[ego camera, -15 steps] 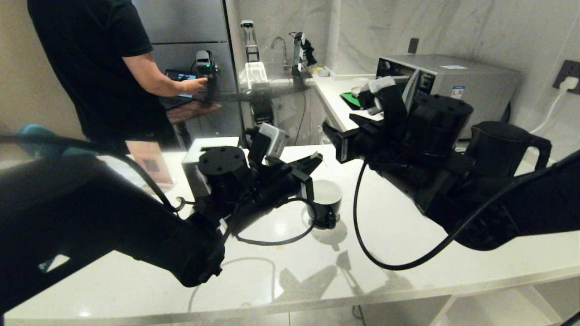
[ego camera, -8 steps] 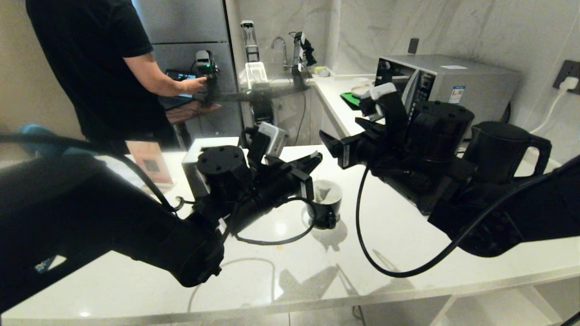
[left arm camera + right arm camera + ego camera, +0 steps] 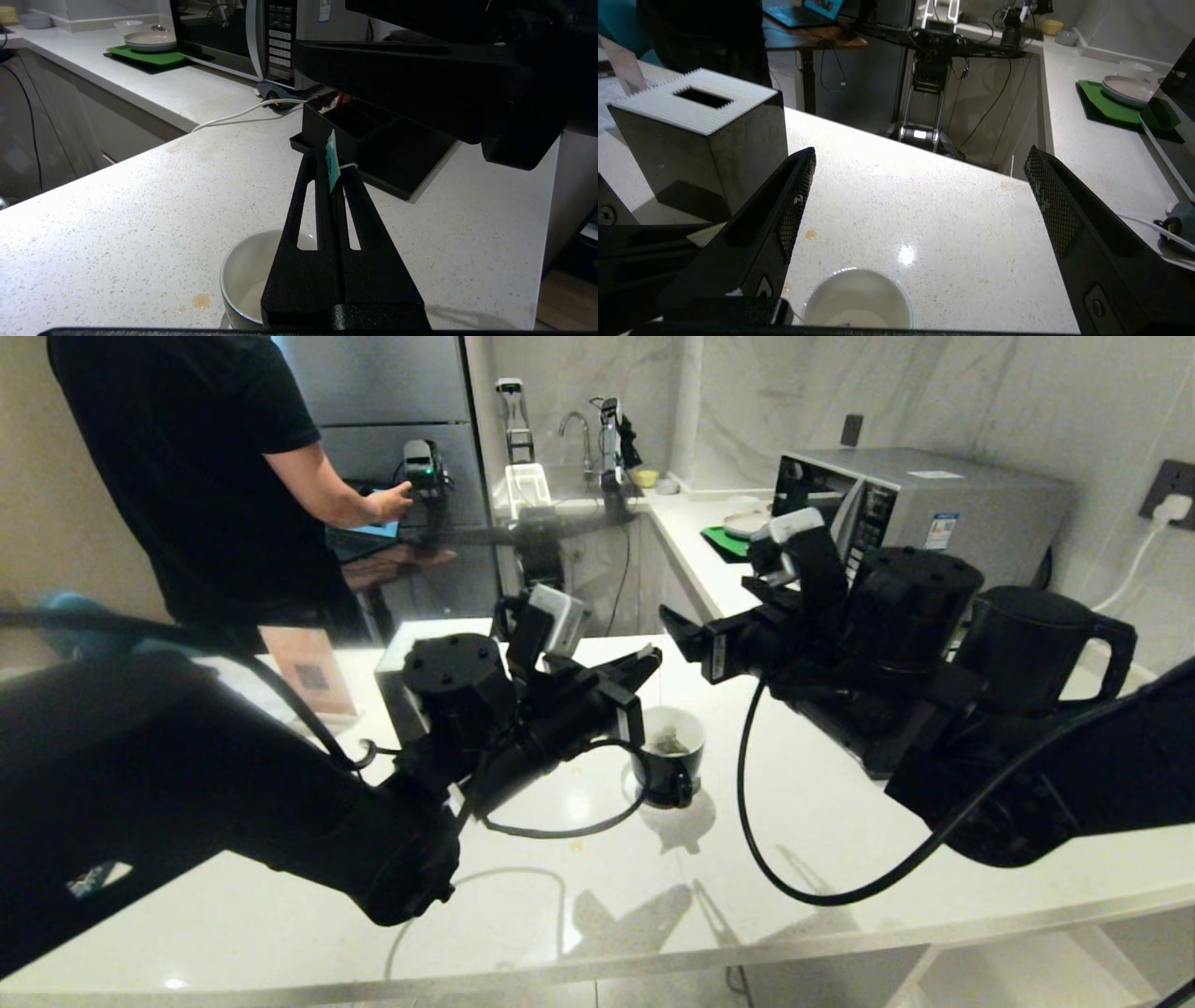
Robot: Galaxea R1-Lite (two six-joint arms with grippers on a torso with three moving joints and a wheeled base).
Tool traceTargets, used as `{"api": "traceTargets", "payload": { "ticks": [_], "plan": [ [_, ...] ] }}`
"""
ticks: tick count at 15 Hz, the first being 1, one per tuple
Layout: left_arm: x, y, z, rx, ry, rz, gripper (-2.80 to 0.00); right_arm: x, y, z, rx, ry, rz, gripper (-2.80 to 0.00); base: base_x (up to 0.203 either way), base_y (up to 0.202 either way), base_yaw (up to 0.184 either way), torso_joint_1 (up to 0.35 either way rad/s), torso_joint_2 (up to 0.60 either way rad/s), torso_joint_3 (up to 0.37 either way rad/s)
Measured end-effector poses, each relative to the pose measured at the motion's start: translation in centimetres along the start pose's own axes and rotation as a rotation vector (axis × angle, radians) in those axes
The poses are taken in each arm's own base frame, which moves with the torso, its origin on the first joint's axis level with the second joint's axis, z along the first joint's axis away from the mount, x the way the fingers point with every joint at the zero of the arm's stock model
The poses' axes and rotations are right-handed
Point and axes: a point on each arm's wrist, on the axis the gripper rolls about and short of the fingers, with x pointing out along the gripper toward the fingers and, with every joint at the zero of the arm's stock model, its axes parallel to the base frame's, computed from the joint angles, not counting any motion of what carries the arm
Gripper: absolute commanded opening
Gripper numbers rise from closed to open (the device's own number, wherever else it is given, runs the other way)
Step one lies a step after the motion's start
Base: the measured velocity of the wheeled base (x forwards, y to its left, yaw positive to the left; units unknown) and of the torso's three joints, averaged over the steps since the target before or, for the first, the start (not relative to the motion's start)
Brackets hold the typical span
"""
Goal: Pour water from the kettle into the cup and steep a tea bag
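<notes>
The black cup (image 3: 667,758) with a white inside stands mid-counter. A pale tea bag (image 3: 670,744) lies inside it, and a thin string runs up from it to my left gripper (image 3: 646,665). That gripper hangs just above the cup's left side, shut on the teal tag (image 3: 331,161) at the string's end. My right gripper (image 3: 726,609) hovers open over the cup's far right; nothing is between its fingers (image 3: 796,200). The cup (image 3: 857,301) shows below them. The black kettle (image 3: 1032,639) stands at the right behind the right arm. I cannot make out water.
A black organizer box (image 3: 387,154) sits to the right of the cup, with a microwave (image 3: 934,495) behind it. A tissue box (image 3: 700,135) stands to the left behind my left arm. A person (image 3: 205,476) stands at the far left. The counter's front edge (image 3: 597,961) is near.
The right gripper's jaws have spread wider and it has otherwise barely moved. The tea bag now shows inside the cup, which looked plain white before. The left arm has not moved.
</notes>
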Motion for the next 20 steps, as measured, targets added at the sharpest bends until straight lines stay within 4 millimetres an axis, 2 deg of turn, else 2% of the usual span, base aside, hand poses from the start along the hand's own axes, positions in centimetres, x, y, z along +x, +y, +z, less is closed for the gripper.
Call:
{"api": "traceTargets", "payload": {
  "ticks": [9, 14, 15, 20],
  "plan": [
    [0.0, 0.0, 0.3, 0.001, -0.008, -0.001, -2.80, -0.3, -0.7, 0.3, -0.008, -0.002, -0.035, 0.00, 0.000, 0.000, 0.000, 0.000, 0.00, 0.000],
    [0.0, -0.1, 0.5, 0.002, -0.015, -0.003, -2.80, -1.2, -2.5, 0.9, -0.013, -0.004, -0.098, 0.00, 0.000, 0.000, 0.000, 0.000, 0.00, 0.000],
    [0.0, -0.1, 0.5, 0.003, -0.016, -0.003, -2.80, -1.6, -3.1, 1.0, -0.016, -0.001, -0.113, -2.80, 0.000, 0.000, 0.000, 0.000, 0.00, 0.000],
    [-0.1, -0.2, 0.7, 0.003, -0.019, -0.005, -2.80, -4.2, -5.7, 0.9, -0.031, 0.031, -0.184, -2.80, 0.000, 0.000, 0.000, 0.000, 0.00, 0.000]
  ]
}}
